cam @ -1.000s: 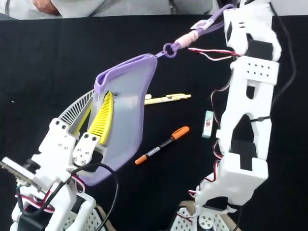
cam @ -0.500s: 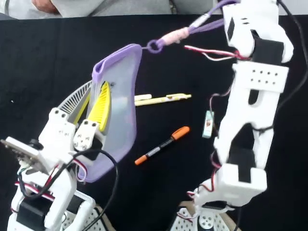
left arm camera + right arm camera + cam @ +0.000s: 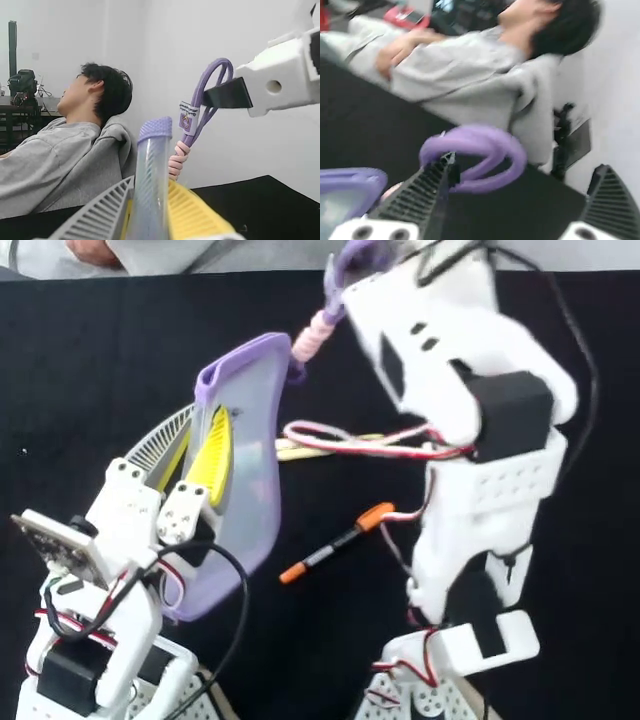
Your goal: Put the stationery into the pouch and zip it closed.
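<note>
Black table (image 3: 100,360), translucent lilac pouch (image 3: 250,470), purple strap (image 3: 210,95)

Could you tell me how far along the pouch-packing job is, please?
Done: nothing packed. In hand: the left gripper holds the pouch raised, the right gripper has its strap hooked. Left: the orange marker and yellow pen lie on the table; zipping follows.

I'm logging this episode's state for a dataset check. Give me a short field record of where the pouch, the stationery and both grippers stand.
pouch: held upright, clamped in the left gripper
pouch strap: looped over one finger of the open right gripper
orange marker: lying on the table, outside the pouch
yellow pen: on the table, partly behind wires
status: stationery not yet in the pouch
</note>
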You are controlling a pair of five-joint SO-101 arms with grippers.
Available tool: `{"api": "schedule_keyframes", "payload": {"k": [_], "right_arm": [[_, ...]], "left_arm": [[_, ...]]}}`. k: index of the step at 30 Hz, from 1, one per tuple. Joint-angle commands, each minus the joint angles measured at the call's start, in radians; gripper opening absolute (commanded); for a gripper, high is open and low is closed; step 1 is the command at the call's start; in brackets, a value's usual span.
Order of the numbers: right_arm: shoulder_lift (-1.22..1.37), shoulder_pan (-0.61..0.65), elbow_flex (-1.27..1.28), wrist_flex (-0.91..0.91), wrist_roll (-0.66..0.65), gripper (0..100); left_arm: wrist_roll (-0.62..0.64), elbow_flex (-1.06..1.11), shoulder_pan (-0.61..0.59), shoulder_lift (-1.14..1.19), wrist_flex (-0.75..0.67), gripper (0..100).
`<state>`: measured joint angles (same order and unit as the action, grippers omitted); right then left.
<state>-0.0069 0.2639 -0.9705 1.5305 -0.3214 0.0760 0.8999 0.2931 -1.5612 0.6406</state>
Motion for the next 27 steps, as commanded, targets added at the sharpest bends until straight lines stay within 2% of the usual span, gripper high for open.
{"api": "schedule_keyframes", "payload": {"k": [1,9,17,23,27], "right_arm": [[-0.041,0.043,-0.041,0.083,-0.008,40.4],[-0.081,0.074,-0.041,0.189,-0.008,40.4],[-0.251,0.064,-0.031,0.195,-0.008,40.0],[-0.320,-0.098,-0.030,0.230,0.000,40.0],[-0.332,-0.206,0.056,0.230,0.054,40.0]], "left_arm": [[0.003,-0.058,0.008,-0.005,-0.012,3],[0.003,-0.008,0.007,-0.009,-0.054,3],[0.003,0.188,-0.001,-0.011,-0.359,3],[-0.006,0.338,-0.025,-0.011,-0.658,3],[-0.006,0.409,-0.036,-0.011,-0.744,3]]}}
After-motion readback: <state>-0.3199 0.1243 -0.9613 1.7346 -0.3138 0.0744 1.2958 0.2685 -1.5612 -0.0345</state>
